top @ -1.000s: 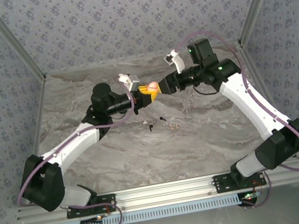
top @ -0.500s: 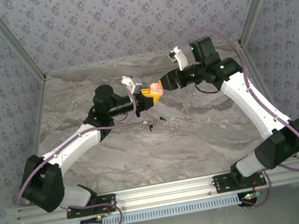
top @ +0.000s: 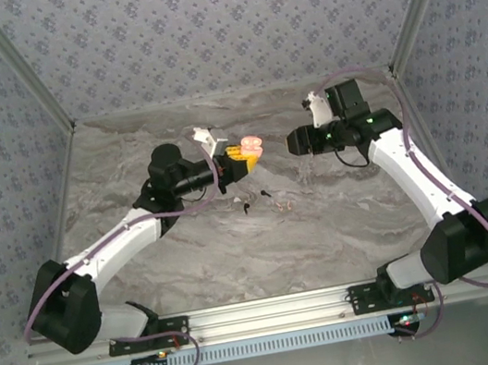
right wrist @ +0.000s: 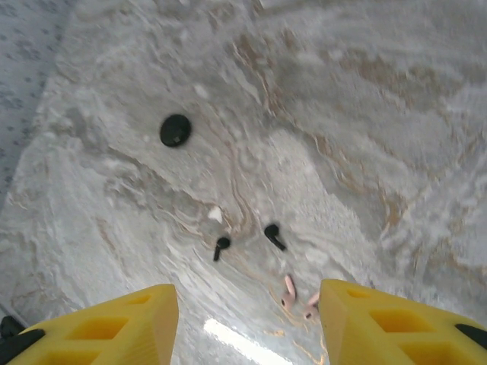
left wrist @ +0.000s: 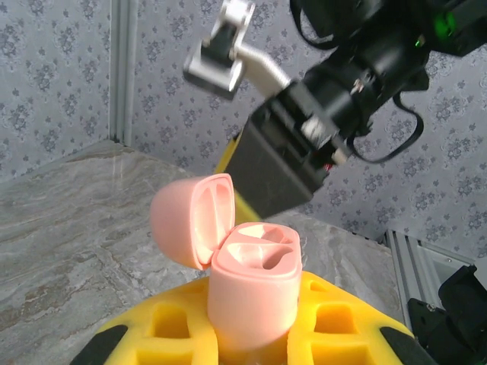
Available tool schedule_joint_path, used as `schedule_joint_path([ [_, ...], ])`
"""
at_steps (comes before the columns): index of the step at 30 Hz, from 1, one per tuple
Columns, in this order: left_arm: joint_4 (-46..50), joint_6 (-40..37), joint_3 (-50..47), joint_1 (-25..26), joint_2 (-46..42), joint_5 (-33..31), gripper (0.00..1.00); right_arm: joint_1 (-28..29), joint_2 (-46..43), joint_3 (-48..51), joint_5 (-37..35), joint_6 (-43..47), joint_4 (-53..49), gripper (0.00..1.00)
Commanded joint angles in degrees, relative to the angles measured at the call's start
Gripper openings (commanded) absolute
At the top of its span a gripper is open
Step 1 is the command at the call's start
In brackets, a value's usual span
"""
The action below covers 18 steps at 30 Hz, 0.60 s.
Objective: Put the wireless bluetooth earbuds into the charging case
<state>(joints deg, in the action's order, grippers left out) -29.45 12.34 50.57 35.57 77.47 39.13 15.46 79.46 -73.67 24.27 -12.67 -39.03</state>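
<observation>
Right wrist view: one black earbud [right wrist: 221,247] and another black earbud [right wrist: 274,236] lie on the marbled surface [right wrist: 365,114]. They are close together but not touching, just beyond the gap of the right pincer [right wrist: 247,327]. Its yellow fingers are spread with nothing between them. Two small pink earbuds [right wrist: 289,287] lie nearer the pincer than the black earbuds do. A black disc [right wrist: 176,130] sits farther out, to the left.

Left wrist view: the left pincer [left wrist: 251,338] pinches the pink charging case [left wrist: 251,293] by its base. The case is upright, its lid [left wrist: 194,220] swung open to the left, two sockets showing.

Top external view: the case is held off the surface. The right pincer faces it across a gap, and both black earbuds lie on the surface on the near side of that gap.
</observation>
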Motion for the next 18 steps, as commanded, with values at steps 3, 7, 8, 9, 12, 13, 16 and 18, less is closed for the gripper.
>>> schedule_joint_path([
  [3,-1.57,1.46,-1.66,-0.11,-4.45,-2.12,0.12,0.26,3.19,4.82,-0.32,-1.57,-0.19,0.47],
  [7,0.56,1.21,-2.16,0.03,-6.48,-3.23,0.13,1.60,5.60,8.31,-0.04,-0.81,-0.08,0.44],
  [8,0.91,1.11,-2.43,0.16,-7.07,-3.72,0.13,2.16,6.48,8.83,-0.19,-0.53,-0.33,0.42],
  [9,1.21,1.00,-2.62,0.19,-7.56,-4.12,0.13,2.60,7.31,9.35,0.01,-0.26,-0.50,0.41],
  [12,2.11,0.77,-3.15,0.33,-8.68,-4.68,0.13,3.93,9.34,10.67,0.25,0.05,-0.49,0.37],
  [13,2.28,0.76,-3.31,0.33,-8.90,-4.76,0.13,4.45,9.91,10.94,0.17,0.25,-0.53,0.36],
  [16,2.53,0.68,-3.67,0.59,-9.63,-5.29,0.13,5.98,11.01,11.93,-0.85,0.59,-0.72,0.32],
  [18,2.78,0.58,-3.87,0.65,-10.05,-5.68,0.13,6.89,11.70,12.77,-0.02,0.88,-0.50,0.30],
])
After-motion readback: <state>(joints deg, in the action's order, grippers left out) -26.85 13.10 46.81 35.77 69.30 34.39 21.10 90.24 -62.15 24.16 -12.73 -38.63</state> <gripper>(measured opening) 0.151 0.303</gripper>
